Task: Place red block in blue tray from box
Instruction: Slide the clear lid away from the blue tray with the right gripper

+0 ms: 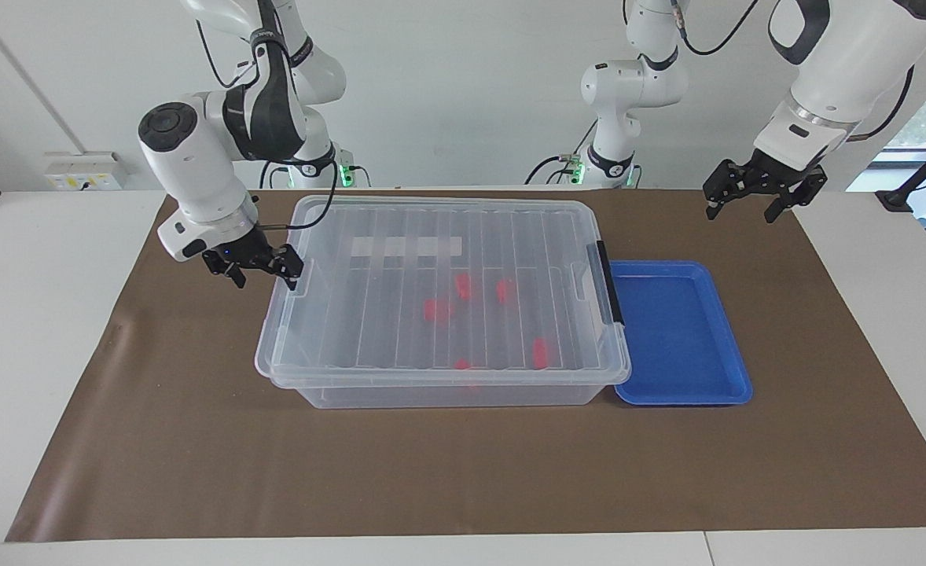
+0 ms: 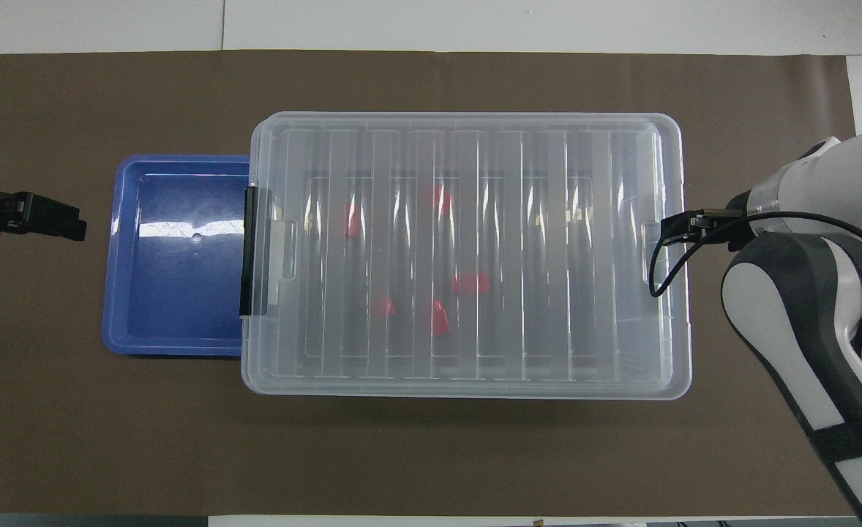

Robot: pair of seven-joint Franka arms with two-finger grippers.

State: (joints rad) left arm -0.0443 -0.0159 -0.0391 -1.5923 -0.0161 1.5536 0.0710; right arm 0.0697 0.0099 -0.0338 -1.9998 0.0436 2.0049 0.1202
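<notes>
Both views show right claw — at box end | lid shut

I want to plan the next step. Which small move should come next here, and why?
Probably the right tool should unlatch or lift the box lid at the end it has reached. The lid is on, the red blocks lie under it, and the blue tray is empty. The left tool waits above the mat.

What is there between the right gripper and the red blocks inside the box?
The closed ribbed lid of the box covers the red blocks; the right gripper is at the lid's edge. The facing view shows this.
</notes>
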